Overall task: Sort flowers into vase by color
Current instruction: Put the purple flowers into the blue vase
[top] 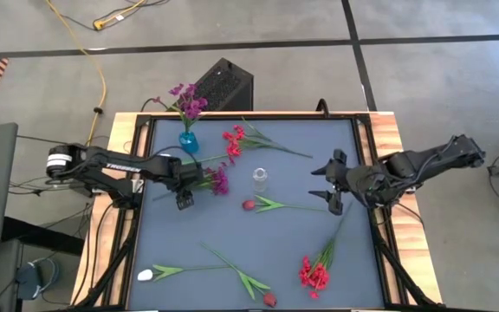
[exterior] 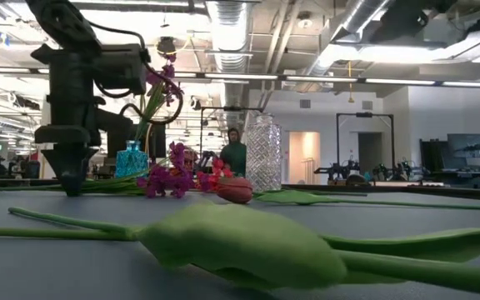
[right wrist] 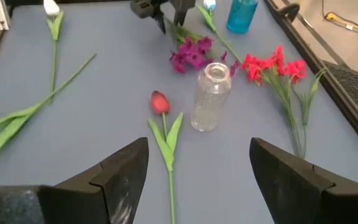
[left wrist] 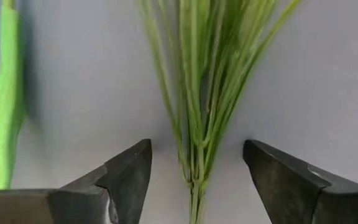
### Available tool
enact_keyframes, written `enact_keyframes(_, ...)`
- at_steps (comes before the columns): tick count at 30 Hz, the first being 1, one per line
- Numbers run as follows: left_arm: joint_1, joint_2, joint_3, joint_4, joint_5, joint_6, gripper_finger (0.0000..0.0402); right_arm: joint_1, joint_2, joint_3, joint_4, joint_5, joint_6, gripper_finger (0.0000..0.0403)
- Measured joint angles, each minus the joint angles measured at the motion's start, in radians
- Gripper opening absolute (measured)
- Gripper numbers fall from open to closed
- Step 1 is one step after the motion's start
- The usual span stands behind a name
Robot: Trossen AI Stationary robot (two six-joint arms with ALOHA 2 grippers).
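Observation:
A purple cluster (top: 218, 179) lies on the grey mat, its green stems (left wrist: 197, 93) running under my left gripper (top: 184, 192). That gripper (left wrist: 197, 171) is open and points down, one finger on each side of the stems, near the table (exterior: 71, 179). A blue vase (top: 188, 141) near the far edge holds purple blooms (top: 187, 97). A clear vase (top: 259, 179) stands mid-table. A red cluster (top: 235, 140), a red tulip (top: 249, 205), a second red cluster (top: 314, 274), a white tulip (top: 145, 275) and another red tulip (top: 269, 299) lie flat. My right gripper (top: 320, 183) waits open at the right.
The clear vase (right wrist: 211, 96) and red tulip (right wrist: 159, 102) lie between the two grippers. A wooden rim (top: 386, 130) frames the mat. A black box (top: 223, 85) sits beyond the far edge. Bare mat shows between the white tulip and the purple cluster.

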Motion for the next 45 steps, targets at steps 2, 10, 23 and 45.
enact_keyframes(2, 0.001, 0.005, -0.001, 0.029, 0.017, 0.042, 0.0252, 0.000, 0.000, -0.016, -0.007, 0.000, 0.004, 0.0306)
enact_keyframes(10, 0.004, 0.004, -0.003, 0.088, 0.039, 0.060, 0.0196, -0.001, 0.000, -0.046, 0.009, 0.000, 0.024, 0.0306)
enact_keyframes(23, 0.004, -0.029, -0.007, 0.121, 0.081, 0.053, 0.0009, -0.001, 0.000, -0.051, 0.036, 0.000, 0.024, 0.0306)
enact_keyframes(45, 0.002, -0.544, -0.004, 0.556, -0.115, 0.269, 0.0001, -0.011, 0.103, -0.051, 0.056, 0.080, 0.008, 0.0306)
